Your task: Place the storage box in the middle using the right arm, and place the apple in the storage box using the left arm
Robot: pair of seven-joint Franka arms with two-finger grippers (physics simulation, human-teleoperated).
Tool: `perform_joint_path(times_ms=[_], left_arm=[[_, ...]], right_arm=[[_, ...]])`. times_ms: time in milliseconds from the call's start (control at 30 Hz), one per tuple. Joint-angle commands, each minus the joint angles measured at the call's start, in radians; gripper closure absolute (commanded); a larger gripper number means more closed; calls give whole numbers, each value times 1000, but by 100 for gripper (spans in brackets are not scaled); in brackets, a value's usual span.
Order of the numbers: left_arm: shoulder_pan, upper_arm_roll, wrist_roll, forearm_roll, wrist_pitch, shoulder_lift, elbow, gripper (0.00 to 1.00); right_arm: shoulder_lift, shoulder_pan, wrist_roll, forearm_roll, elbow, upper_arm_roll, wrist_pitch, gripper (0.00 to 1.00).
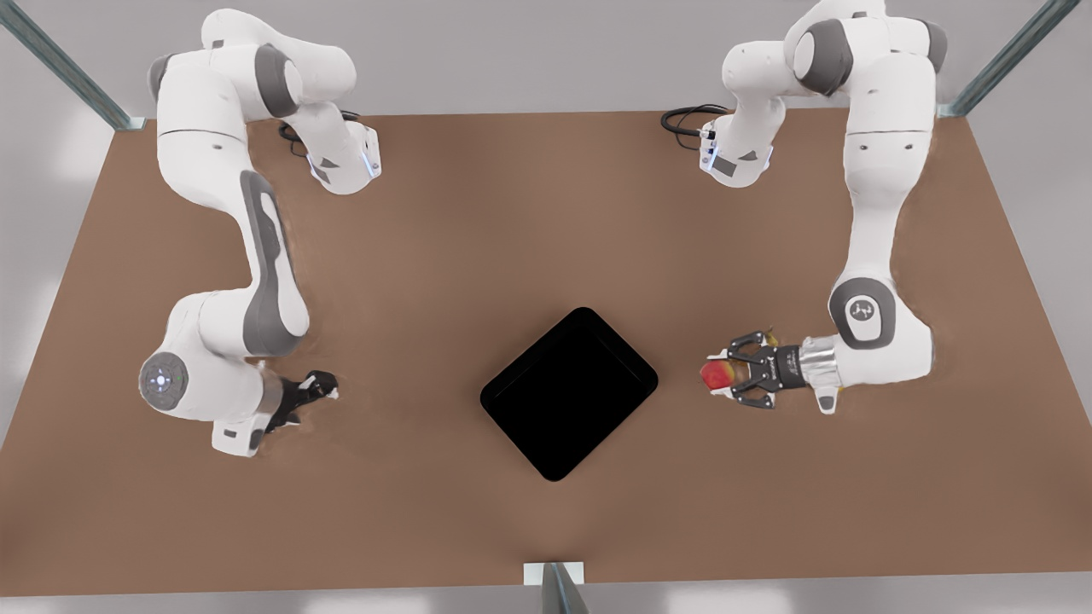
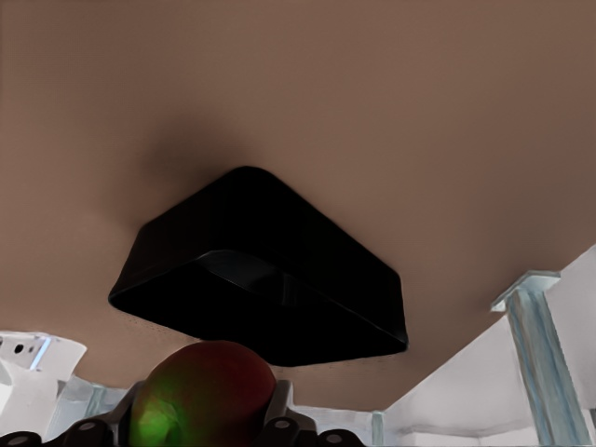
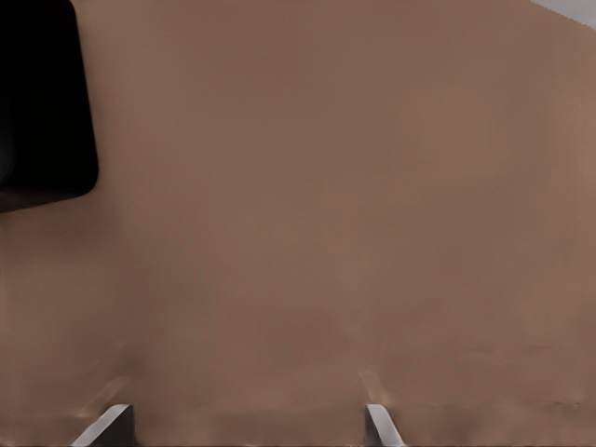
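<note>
While your left gripper (image 1: 723, 377) held the apple (image 1: 715, 373) at the front view's right, its black claw fingers were clamped on the fruit from both sides. The apple was small and round, red with a yellow-green patch, and the left wrist view showed its smooth skin (image 2: 203, 393) seated between the pale grey finger pads. It sat just off the storage box's corner that pointed to the front view's right, apart from the box and not over it.

You had the storage box (image 1: 569, 394) near the middle of the table (image 1: 478, 213), turned diagonally so that its corners pointed along the table's axes. It was a shallow rectangular bin, glossy black, with rounded corners and a plain interior. In the left wrist view its low outer wall and rim (image 2: 261, 279) read as one smooth moulded shell, resting flat on the table. The right wrist view caught one rounded corner of it (image 3: 42, 102).

Your right gripper (image 1: 309, 394) hung low over the table at the front view's left, well apart from the box, and that arm waited. Its two pale fingertips (image 3: 377, 424) stood apart with bare table between them, holding nothing.

The table was a flat, matte brown surface with a uniform finish. Grey metal frame struts (image 1: 60, 64) stood at its corners.
</note>
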Motion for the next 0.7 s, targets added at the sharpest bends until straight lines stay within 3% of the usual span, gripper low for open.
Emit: perform_joint_path(times_ms=[0,67,133,167,200,300,433,500,567,600,633,667], left_arm=[[-17,-8,-17,77,20,-1,-1,49],[-115,-57,-129,77,162,5,2,49],[-209,-95,-218,77,296,10,-1,49],[-215,-138,-236,77,371,16,-8,41],[-220,-189,-238,77,451,30,-16,0],[-225,-219,-247,66,545,50,-18,0],[-223,-209,-213,132,514,15,-11,0],[-218,-175,161,430,390,-73,-11,0],[-212,14,380,510,264,-191,-4,0],[-183,35,547,586,207,-237,-5,0],[-140,31,750,844,97,-298,-14,0],[-80,23,964,914,32,-390,-53,0]], right_arm=[[-25,-19,9,-10,-8,-11,-46,0],[-148,-72,36,-125,-22,-69,-198,0],[-252,-78,197,-202,-13,-63,-384,0],[-278,-78,217,-204,-19,-59,-399,0],[-277,-75,225,-202,-19,-57,-399,0],[-274,-79,223,-202,-17,-56,-399,0],[-278,-86,219,-202,-17,-48,-398,0],[-275,-86,213,-202,-17,-49,-398,0],[-275,-86,208,-201,-14,-51,-398,0],[-274,-86,207,-201,-14,-51,-398,0],[-272,-86,207,-201,-14,-51,-399,0],[-271,-86,207,-201,-14,-51,-398,0]])
